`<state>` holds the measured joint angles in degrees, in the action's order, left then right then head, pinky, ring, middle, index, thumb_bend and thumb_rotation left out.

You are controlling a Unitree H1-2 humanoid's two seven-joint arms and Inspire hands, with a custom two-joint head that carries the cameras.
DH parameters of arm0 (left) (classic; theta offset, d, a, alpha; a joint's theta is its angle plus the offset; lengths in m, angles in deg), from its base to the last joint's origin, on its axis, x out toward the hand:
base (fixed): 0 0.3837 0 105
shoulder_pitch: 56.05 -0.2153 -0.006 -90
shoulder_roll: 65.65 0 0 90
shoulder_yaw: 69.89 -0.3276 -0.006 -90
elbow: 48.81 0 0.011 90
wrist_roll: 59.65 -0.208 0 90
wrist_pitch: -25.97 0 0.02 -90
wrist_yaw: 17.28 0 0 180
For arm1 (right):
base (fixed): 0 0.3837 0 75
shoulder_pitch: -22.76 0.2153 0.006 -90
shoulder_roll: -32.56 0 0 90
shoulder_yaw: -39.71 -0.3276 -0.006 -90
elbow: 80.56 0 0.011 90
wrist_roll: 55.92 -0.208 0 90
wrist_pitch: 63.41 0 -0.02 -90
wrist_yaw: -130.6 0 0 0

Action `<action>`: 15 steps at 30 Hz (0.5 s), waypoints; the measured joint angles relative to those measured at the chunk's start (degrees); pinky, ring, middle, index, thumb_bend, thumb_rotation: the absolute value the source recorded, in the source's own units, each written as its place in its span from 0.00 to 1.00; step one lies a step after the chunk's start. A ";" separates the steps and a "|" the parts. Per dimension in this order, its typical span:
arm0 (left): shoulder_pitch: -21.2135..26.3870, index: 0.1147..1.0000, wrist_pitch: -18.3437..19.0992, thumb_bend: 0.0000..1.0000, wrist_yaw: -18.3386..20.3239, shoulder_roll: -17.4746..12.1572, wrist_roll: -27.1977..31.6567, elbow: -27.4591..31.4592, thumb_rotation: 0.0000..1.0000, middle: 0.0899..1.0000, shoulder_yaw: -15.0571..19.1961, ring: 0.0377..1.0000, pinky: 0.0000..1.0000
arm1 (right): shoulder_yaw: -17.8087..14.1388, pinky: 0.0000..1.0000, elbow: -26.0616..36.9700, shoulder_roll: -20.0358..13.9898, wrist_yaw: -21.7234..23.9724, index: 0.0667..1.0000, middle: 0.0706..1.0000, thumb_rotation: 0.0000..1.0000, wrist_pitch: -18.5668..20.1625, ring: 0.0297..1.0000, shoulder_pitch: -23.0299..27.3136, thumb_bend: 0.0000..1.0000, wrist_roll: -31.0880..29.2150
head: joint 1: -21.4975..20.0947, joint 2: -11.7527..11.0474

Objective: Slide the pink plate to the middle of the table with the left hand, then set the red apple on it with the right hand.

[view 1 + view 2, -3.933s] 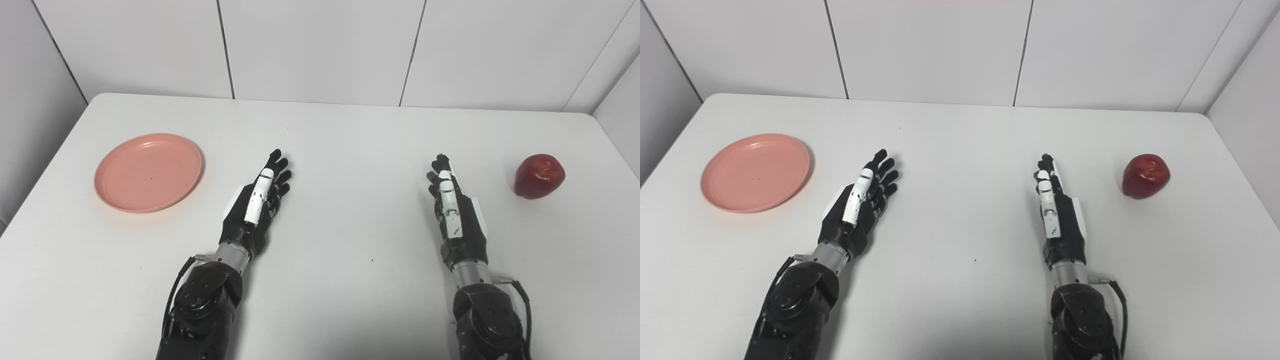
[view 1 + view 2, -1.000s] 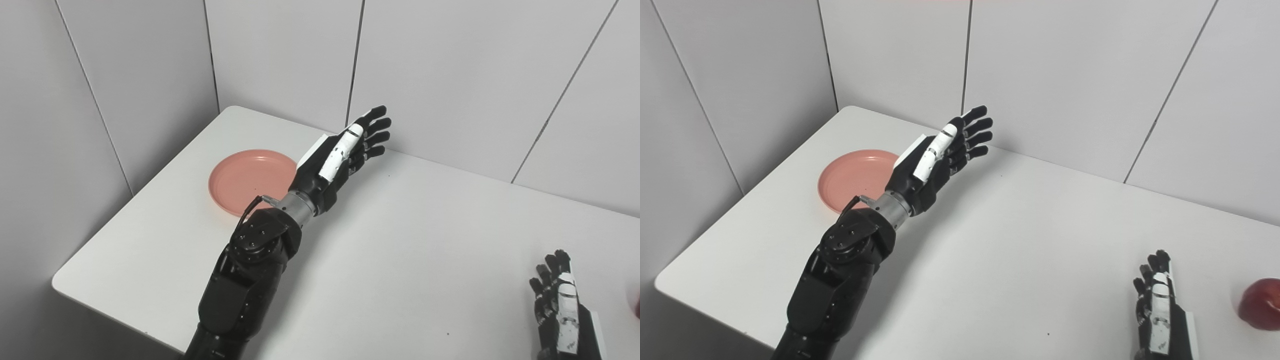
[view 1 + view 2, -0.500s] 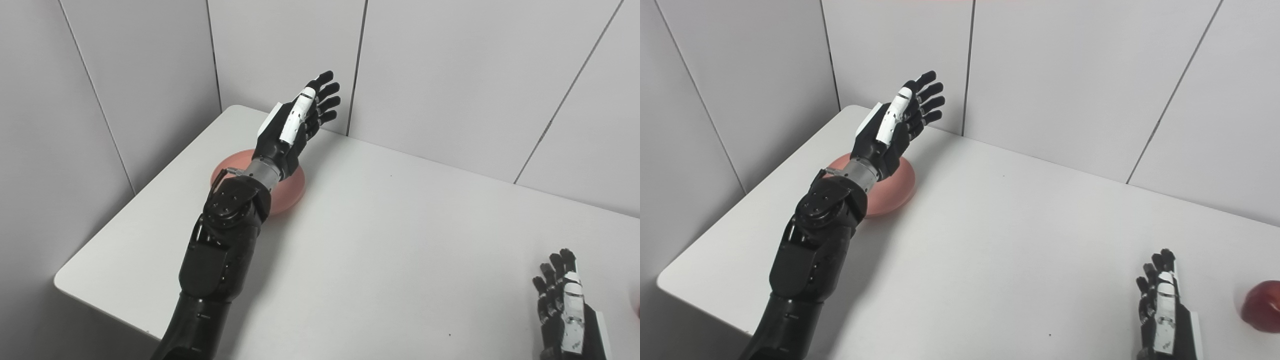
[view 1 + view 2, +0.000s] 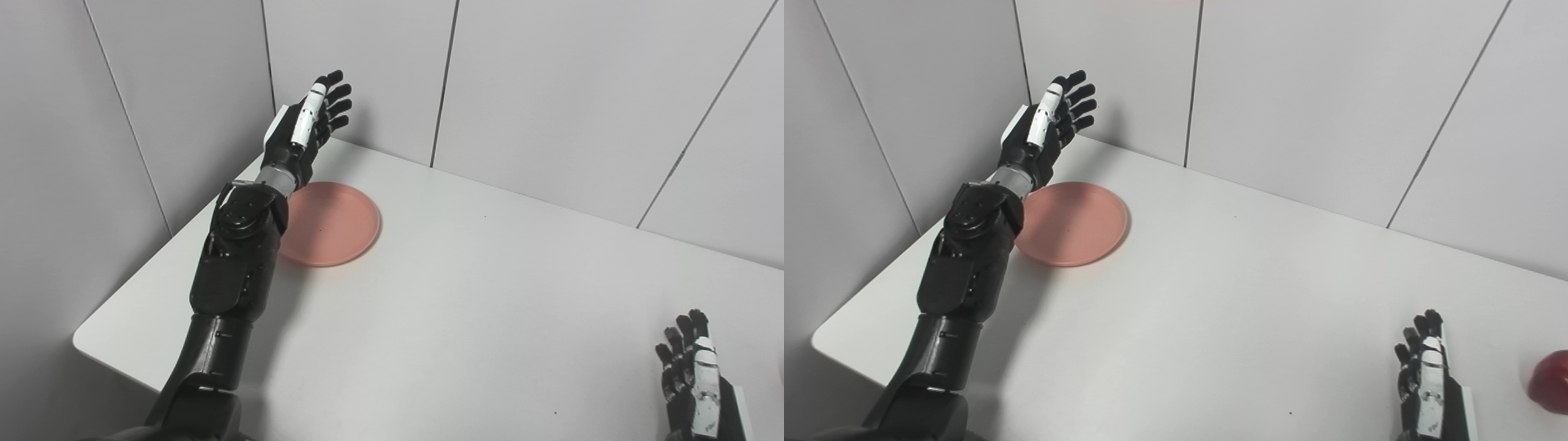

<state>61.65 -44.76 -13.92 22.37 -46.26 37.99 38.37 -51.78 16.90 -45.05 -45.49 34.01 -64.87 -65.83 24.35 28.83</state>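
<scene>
While your left hand (image 4: 303,125) hangs raised near the wall corner, fingers spread and holding nothing, the pink plate (image 4: 331,223) lies below it on the white table (image 4: 465,306). Your right hand (image 4: 1430,383) rests released, fingers apart, with the red apple (image 4: 1549,381) near it at the frame's edge.

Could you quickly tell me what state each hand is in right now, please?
Left hand: open, fingers spread, raised past the pink plate, holding nothing.
Right hand: open, fingers extended, near the red apple, holding nothing.
</scene>
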 measured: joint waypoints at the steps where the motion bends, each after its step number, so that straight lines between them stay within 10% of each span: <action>1: 0.00 0.84 -0.03 0.37 -0.05 -0.24 0.00 -0.36 1.00 0.88 0.27 0.88 0.88 | -0.01 1.00 0.09 0.00 0.00 1.00 1.00 1.00 0.09 1.00 -0.01 0.05 0.00 | 0.09 0.09; 15: 0.44 0.82 -2.79 0.31 0.09 -4.57 2.95 -7.21 1.00 0.85 3.41 0.85 0.86 | 0.03 1.00 1.36 0.09 -0.07 1.00 1.00 1.00 1.36 1.00 -0.01 0.05 0.03 | 0.18 0.00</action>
<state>62.08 -47.55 -13.83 17.79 -43.30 30.78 41.78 -51.75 18.26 -44.97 -45.55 35.37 -64.88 -65.80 24.52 28.83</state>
